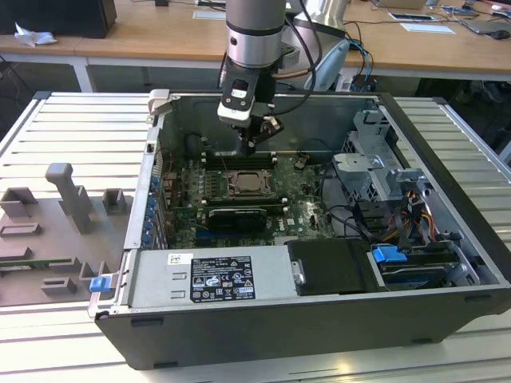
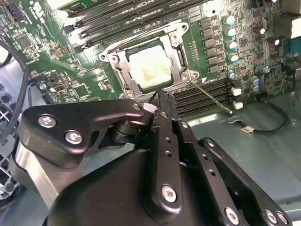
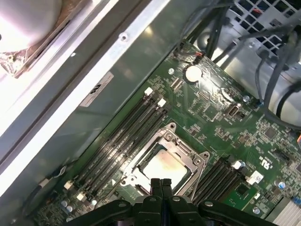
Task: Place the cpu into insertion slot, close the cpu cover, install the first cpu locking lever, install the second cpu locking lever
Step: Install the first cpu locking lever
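The cpu (image 2: pixel 150 68) lies flat in the insertion slot (image 1: pixel 249 185) on the green board, its pale top showing through the cut-out. The silver cpu cover (image 2: pixel 117 63) lies down around it in both wrist views, the cpu (image 3: pixel 164 165) framed by the cover (image 3: pixel 186 153). One thin locking lever (image 2: pixel 211 96) sticks out at an angle from a corner of the socket, over the memory slots. My gripper (image 1: pixel 250 148) hangs just above the socket's far side. Its fingers are shut together with nothing between them, and the gripper (image 2: pixel 162 96) stands a little off the cover's edge.
Long black memory slots (image 3: pixel 117 141) flank the socket on both sides. The case's metal wall (image 3: pixel 94 80) rises close behind. A drive cage and cables (image 1: pixel 391 199) fill the exterior view's right, and the power supply (image 1: pixel 211 275) lies in front. A grey fixture (image 1: pixel 68 195) sits outside the case.
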`<state>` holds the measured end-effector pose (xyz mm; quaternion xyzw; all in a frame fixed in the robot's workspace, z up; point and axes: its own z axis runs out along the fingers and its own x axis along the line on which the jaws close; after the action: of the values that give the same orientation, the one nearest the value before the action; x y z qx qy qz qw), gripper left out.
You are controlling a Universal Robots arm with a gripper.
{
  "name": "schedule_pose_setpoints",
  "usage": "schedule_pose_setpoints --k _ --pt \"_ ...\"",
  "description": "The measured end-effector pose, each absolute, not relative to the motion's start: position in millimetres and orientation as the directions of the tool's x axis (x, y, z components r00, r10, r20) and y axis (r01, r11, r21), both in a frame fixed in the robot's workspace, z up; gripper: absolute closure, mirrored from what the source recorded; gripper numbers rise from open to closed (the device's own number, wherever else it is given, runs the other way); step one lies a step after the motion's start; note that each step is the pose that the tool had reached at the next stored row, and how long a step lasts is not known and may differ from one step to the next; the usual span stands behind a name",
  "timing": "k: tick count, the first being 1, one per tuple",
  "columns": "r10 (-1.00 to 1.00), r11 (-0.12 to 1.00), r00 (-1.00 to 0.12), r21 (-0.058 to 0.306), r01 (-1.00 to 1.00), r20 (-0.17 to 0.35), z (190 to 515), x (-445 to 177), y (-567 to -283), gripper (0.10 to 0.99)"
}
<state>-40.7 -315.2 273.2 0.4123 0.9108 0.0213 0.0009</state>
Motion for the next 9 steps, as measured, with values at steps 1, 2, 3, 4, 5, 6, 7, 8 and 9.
schedule_pose_setpoints --k 1,2,3,4,5,6,7,8,9 --pt "0.739 0.673 -0.674 0.040 0.739 0.016 273.3 -40.7 -315.2 0.980" --pt "0.729 0.683 -0.684 0.040 0.729 0.016 273.2 -40.7 -315.2 0.980" --pt "0.722 0.691 -0.692 0.039 0.722 0.016 273.3 -40.7 -315.2 0.980" --pt "0.714 0.699 -0.700 0.040 0.714 0.016 273.3 -40.7 -315.2 0.980" --pt "0.706 0.707 -0.708 0.040 0.706 0.016 273.2 -40.7 -315.2 0.980" --pt "0.696 0.717 -0.718 0.039 0.696 0.016 273.3 -40.7 -315.2 0.980" --pt "0.673 0.738 -0.739 0.039 0.673 0.016 273.3 -40.7 -315.3 0.980" --pt "0.663 0.748 -0.749 0.039 0.663 0.015 273.2 -40.7 -315.3 0.980" --pt "0.647 0.762 -0.763 0.039 0.647 0.015 273.1 -40.7 -315.2 0.980"
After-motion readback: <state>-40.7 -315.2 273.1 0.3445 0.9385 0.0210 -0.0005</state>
